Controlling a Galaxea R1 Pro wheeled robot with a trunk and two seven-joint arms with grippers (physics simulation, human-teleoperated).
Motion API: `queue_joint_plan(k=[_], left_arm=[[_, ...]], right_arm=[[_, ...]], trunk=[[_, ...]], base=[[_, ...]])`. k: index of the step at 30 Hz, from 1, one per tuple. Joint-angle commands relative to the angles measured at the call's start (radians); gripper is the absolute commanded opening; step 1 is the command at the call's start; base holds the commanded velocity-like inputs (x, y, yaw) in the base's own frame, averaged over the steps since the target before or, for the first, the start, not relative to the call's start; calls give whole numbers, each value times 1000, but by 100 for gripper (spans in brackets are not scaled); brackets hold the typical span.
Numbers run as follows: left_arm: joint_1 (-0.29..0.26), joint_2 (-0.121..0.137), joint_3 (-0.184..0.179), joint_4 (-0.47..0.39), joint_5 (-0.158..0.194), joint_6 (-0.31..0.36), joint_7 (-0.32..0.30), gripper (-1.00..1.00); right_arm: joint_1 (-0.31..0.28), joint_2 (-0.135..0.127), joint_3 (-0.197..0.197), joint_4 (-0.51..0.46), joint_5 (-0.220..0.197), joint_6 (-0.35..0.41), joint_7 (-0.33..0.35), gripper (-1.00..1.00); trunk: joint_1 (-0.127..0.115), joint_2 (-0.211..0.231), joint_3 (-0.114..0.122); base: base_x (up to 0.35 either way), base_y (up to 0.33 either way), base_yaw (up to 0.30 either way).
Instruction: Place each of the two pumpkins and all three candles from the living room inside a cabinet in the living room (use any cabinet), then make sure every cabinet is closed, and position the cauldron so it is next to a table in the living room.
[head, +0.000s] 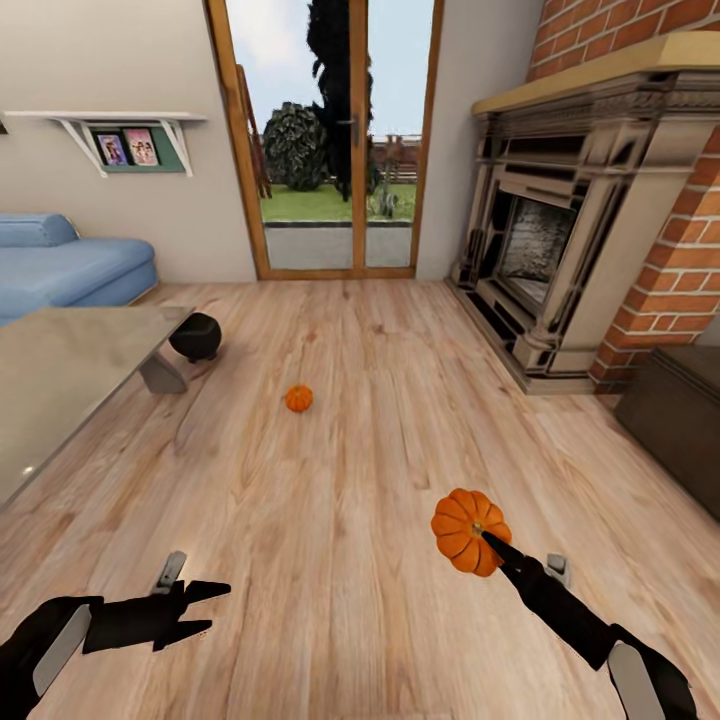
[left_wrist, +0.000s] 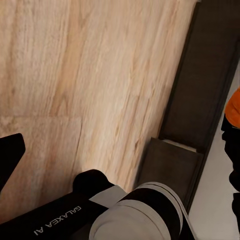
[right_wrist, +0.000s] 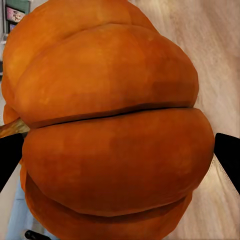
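Head view: held pumpkin lifted above floor, upright, stem up; right gripper clamps it. Second pumpkin on floor, upright. Cauldron beside table. Left gripper spread, empty.

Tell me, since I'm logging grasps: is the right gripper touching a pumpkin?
Touching. In the right wrist view the pumpkin sits pinched between both fingertips of the right gripper.

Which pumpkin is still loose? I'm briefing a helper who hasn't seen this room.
From the glass door, come forward over the wood floor. The loose pumpkin sits alone on the boards, right of the black cauldron by the table. Unlike the other pumpkin, no gripper holds it.
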Motion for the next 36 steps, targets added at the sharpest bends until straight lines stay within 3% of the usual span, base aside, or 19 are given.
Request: queue_joint_plan(k=[1,14,36], left_arm=[[0,0,0,0,0,0,0,100],[0,0,0,0,0,-1,1,100],[0,0,-1,0,0,-1,0,100]], right_arm=[[0,0,0,-1,-8,3,1,-100],[0,0,1,-1,-9,1,1,-100],[0,0,3,-1,-8,-1,1,-100]], trunk=[[0,0,0],[0,0,0],[0,0,0]], base=[[331,0,0],[331,0,148],[331,0,5]])
